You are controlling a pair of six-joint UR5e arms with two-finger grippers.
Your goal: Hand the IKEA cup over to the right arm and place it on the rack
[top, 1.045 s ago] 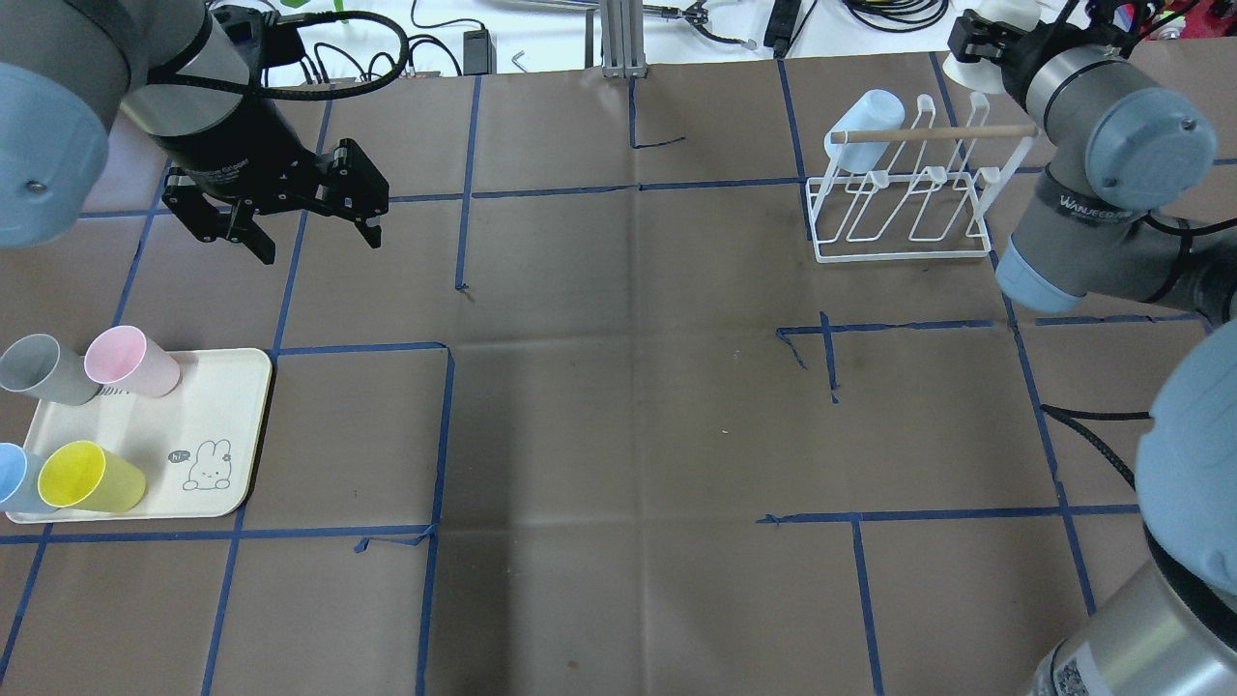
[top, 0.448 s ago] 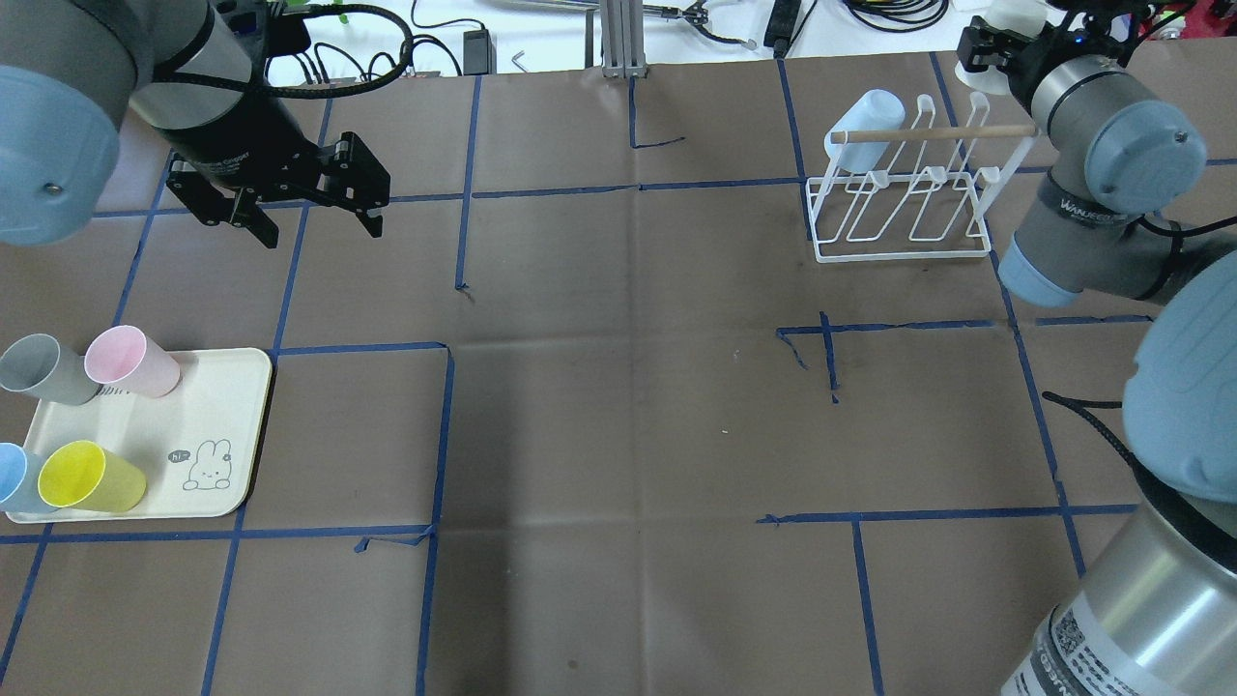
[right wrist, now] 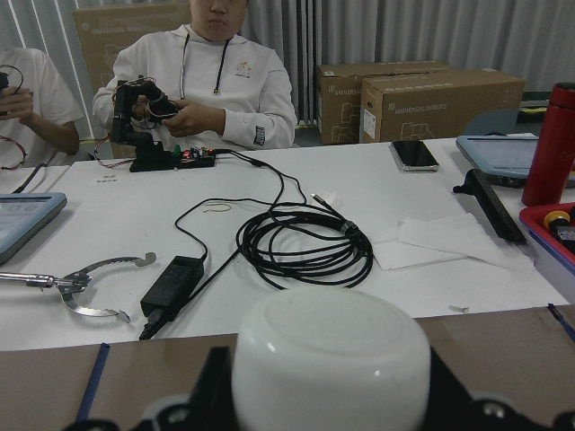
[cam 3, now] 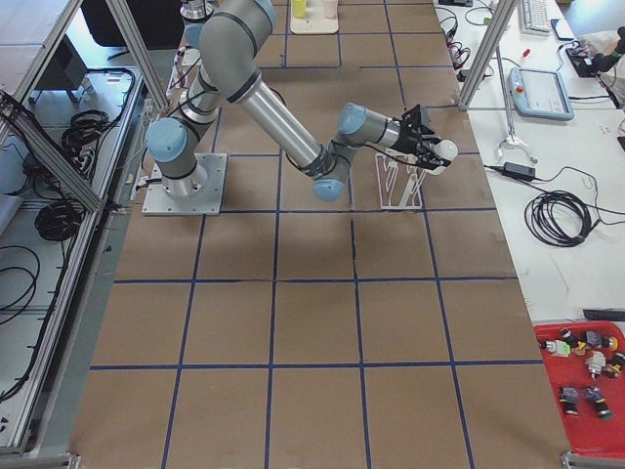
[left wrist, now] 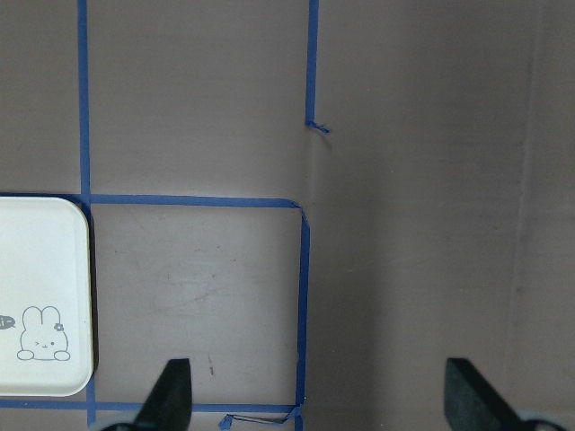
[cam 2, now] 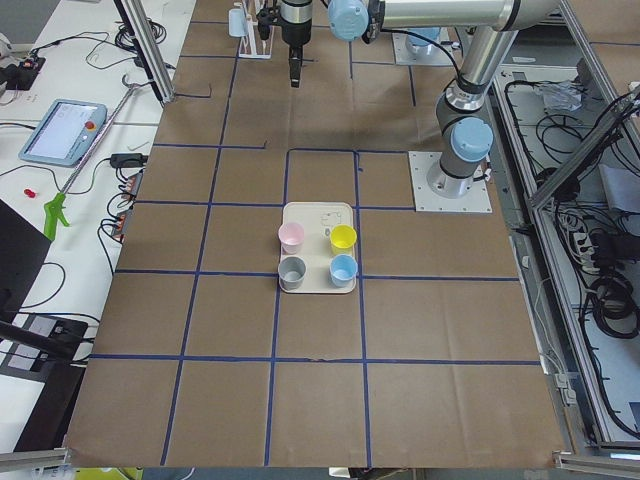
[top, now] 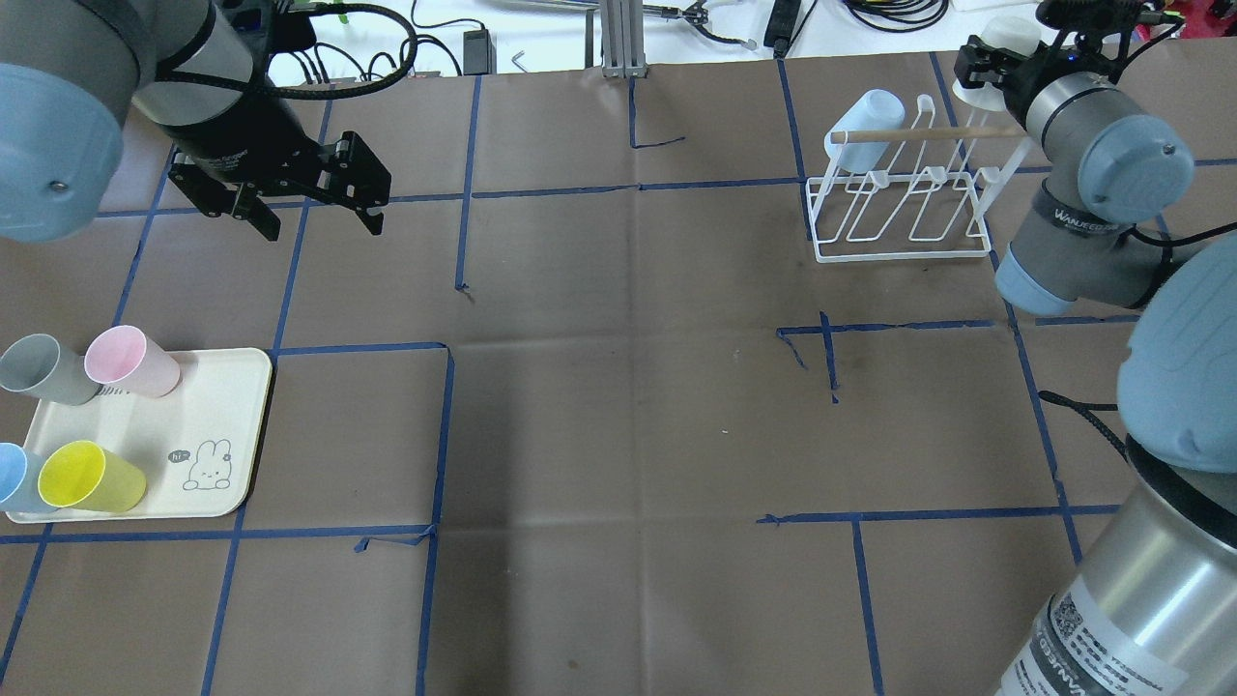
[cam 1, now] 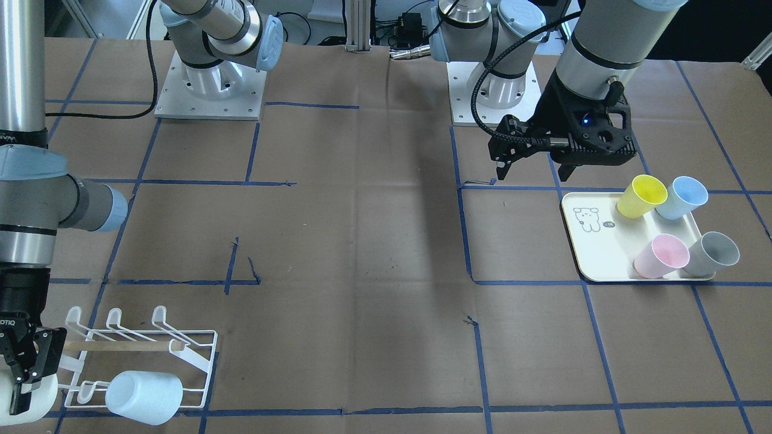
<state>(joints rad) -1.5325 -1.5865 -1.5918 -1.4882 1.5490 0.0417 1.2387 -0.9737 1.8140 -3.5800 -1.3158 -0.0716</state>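
Overhead exterior view: two arms are working one table. The right arm is reaching to the far end of the rack. The right gripper is clamping its jaws on the white IKEA cup, held level just beside the rack's end. Handover looks done, and placement is likely the step in hand.

The left gripper is hanging over bare table beyond the tray, jaws spread wide and holding nothing. It is probably waiting clear of the stock.

One cream tray is serving as the pickup point, and one white wire rack as the drop-off.

Cup count is six:
- Four are sitting on the tray: grey cup, pink cup, yellow cup and blue cup.
- One pale blue cup is hanging upturned on a corner prong.
- One white cup is in the right jaws.

Six prongs on the rack, five apparently free.
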